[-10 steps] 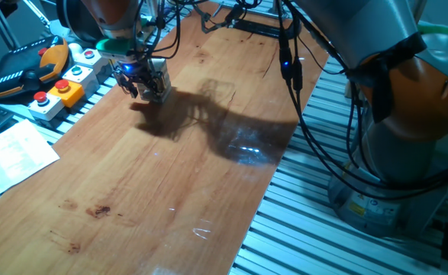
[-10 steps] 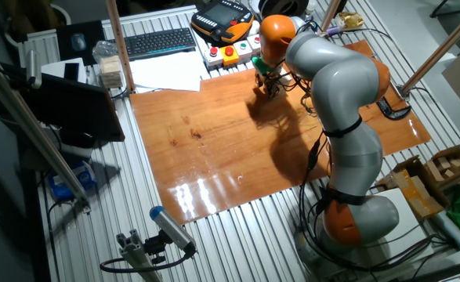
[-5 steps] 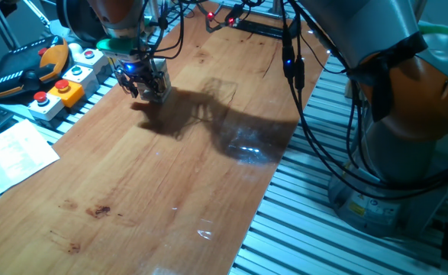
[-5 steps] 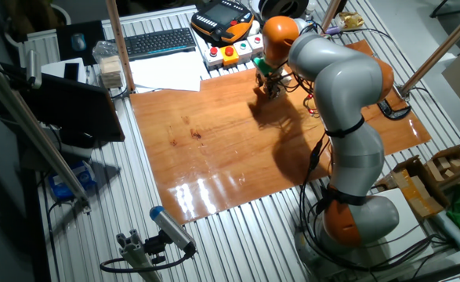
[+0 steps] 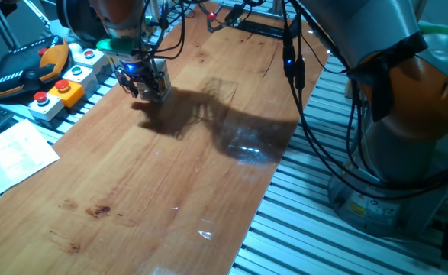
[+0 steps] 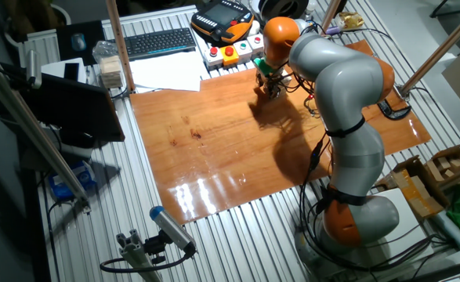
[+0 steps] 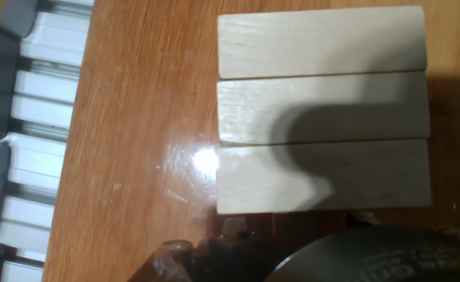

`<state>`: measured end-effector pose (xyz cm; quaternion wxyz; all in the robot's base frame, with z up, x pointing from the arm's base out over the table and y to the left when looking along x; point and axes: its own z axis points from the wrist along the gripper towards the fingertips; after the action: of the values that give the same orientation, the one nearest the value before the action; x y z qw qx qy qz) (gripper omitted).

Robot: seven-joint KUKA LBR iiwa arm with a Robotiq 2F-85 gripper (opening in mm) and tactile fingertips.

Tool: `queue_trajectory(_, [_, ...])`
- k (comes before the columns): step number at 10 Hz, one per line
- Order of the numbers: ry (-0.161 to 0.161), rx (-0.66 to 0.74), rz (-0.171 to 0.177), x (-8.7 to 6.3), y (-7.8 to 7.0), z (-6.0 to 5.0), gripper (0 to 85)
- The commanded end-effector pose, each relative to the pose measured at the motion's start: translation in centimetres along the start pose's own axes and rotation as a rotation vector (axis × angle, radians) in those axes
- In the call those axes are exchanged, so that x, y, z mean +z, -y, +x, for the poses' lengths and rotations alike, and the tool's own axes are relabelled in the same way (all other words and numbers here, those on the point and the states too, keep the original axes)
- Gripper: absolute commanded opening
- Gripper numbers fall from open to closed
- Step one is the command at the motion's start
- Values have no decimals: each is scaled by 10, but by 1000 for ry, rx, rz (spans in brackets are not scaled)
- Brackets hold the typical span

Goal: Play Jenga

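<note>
The end effector [image 5: 142,85] hangs low over the bench's [image 5: 170,176] far left corner — directly above three wooden blocks [image 7: 322,110] lying side by side, long axes across the hand view; its grip cannot be told.

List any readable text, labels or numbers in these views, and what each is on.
None can be read in any view.
Sheet of paper: printed lines, too small and blurred to read.
Keyboard: key legends too small to read.
Button boxes: coloured buttons, no legible labels.
Jenga blocks: bare wood in the hand view, no markings.
</note>
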<state>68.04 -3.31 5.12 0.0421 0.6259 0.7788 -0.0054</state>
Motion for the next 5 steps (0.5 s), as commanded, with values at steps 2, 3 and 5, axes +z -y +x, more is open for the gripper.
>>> queue_trajectory(2, [1, -2, -3, 1, 0, -1, 610])
queue_trajectory(3, [-1, -5, -3, 1, 0, -2, 597])
queue_trajectory(5, [-1, -6, -3, 1, 0, -3, 587])
